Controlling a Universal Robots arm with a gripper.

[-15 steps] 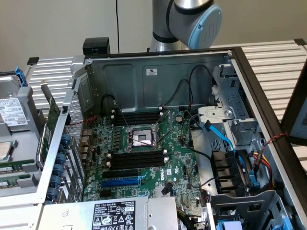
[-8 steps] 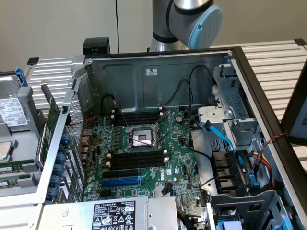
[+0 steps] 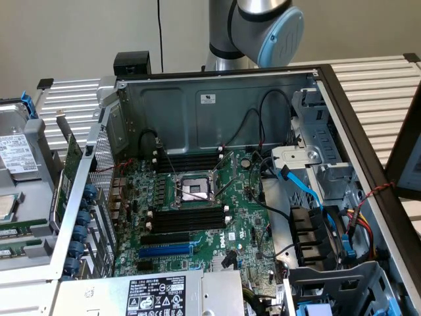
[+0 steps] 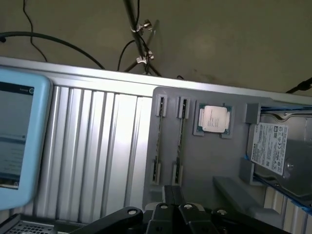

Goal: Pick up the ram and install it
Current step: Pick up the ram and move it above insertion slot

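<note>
The arm [image 3: 263, 26] rose from behind the far wall of the open PC case [image 3: 217, 105], which sat on the slatted worktop [image 4: 97, 146]. From the wrist cam you got a screen with a light-blue frame [image 4: 19, 141], then bare slats, then the grey parts tray [image 4: 219, 168].

Both memory sticks were in that tray, standing on edge in their holders, side by side but not touching. The ram stick [image 4: 158, 141] ran right along the tray edge that meets the bare slats, and the second stick [image 4: 180, 139] was just inboard of it. Next over was a CPU [image 4: 213, 119] in its own pocket, then a hard drive [image 4: 270, 148] toward the opposite edge.

The gripper [image 4: 173, 197] hung over the tray roughly in line with the two sticks. Its fingers were pressed together with nothing between them, and it wasn't touching either stick.

Inside the case the motherboard [image 3: 197, 224] lay flat, and the black memory slots [image 3: 187, 217] on either side of the CPU socket [image 3: 195, 189] looked empty.
</note>
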